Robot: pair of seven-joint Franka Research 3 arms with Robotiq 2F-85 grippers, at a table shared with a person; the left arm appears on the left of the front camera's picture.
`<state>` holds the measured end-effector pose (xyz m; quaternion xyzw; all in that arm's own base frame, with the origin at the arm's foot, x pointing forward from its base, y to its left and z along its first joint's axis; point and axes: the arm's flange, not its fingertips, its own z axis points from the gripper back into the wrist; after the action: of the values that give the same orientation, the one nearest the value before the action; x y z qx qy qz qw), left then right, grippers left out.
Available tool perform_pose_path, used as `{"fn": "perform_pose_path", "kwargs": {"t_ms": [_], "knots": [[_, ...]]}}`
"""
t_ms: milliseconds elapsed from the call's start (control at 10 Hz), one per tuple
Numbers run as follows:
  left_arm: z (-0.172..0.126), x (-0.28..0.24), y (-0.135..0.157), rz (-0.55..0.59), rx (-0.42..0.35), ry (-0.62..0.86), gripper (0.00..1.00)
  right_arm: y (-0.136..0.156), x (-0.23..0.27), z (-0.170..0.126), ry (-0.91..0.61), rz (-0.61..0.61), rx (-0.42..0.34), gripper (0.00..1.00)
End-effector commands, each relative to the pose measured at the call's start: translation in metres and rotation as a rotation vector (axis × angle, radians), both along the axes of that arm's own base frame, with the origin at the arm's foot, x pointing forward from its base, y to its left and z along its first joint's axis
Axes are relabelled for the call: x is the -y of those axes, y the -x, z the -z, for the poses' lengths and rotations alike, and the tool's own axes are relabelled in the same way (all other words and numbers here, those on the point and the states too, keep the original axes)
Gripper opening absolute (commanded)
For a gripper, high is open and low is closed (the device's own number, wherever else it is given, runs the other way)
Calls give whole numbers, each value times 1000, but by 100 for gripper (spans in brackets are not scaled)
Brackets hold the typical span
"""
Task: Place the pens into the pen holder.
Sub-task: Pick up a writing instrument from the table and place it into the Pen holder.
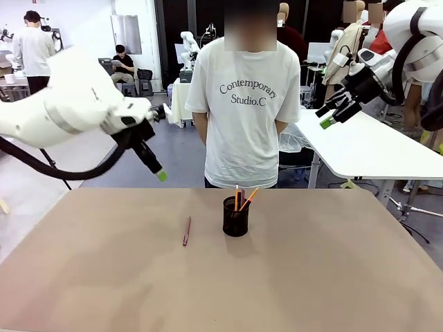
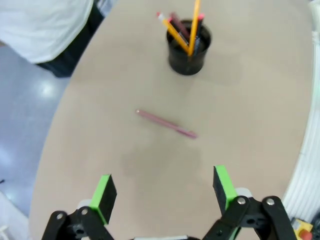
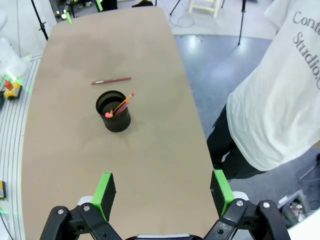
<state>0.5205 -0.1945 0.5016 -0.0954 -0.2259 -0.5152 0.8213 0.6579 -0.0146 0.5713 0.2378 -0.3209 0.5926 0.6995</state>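
Fingers [image 2: 104, 192] of the left gripper [image 2: 162, 187] are spread wide apart and released; nothing sits between the green pads. In the front view this gripper [image 1: 158, 173] hangs above the far left part of the table [image 1: 104, 277], tips pointing down and toward the centre, clear of the surface.

Fingers [image 3: 220, 191] of the right gripper [image 3: 162, 190] are likewise spread and released, with nothing grasped. In the front view the right gripper [image 1: 324, 117] is raised high at the right side, well above and well apart from the task items.

One dark-red pen [image 1: 186, 231] lies flat on the table. It is near the pen holder [image 1: 236, 218], on the robot's left of it, and does not touch it. In the left wrist view the pen [image 2: 166, 123] lies between the spread fingers and the holder [image 2: 188, 52].

The pen holder stands upright near the centre of the table, toward the far edge. Other pens [image 2: 194, 22] stand inside it, leaning against the rim, tips protruding above it: yellow-orange shafts, a dark shaft and a pink end are visible. Their exact count cannot be told.

A person [image 1: 242, 104] in a white T-shirt stands at the far side of the table, directly behind the holder.
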Motion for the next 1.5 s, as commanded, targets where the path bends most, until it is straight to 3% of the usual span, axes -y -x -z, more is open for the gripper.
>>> {"fn": "perform_pose_path", "kwargs": {"t_ms": [0,100,200,300,700,900,1000,1100,1200,1300,1400], "knots": [[22,10,5,-103,27,-92,100,0,0,-2,9,-3,19,100],[30,16,6,-88,13,-76,100,0,0,-2,9,-3,19,100],[22,15,-3,-11,11,107,100,0,0,-2,9,-3,19,100],[29,12,4,-56,22,-64,100,0,0,-2,9,-3,19,100],[32,17,2,-48,22,-42,100,0,0,-2,9,-3,19,100],[48,59,-8,-420,-113,-276,100,0,0,-2,9,-3,19,100],[57,72,-12,-470,-139,-261,100,0,0,-2,9,-3,19,100],[63,81,-14,-616,-217,-296,100,0,0,-2,9,-3,19,100],[69,88,-20,-690,-215,-306,100,0,0,-2,9,-3,19,100],[79,101,-26,-707,-326,-260,100,0,0,-2,9,-3,19,100],[87,107,-30,-719,-373,-237,100,0,0,-2,9,-3,19,100]]}}
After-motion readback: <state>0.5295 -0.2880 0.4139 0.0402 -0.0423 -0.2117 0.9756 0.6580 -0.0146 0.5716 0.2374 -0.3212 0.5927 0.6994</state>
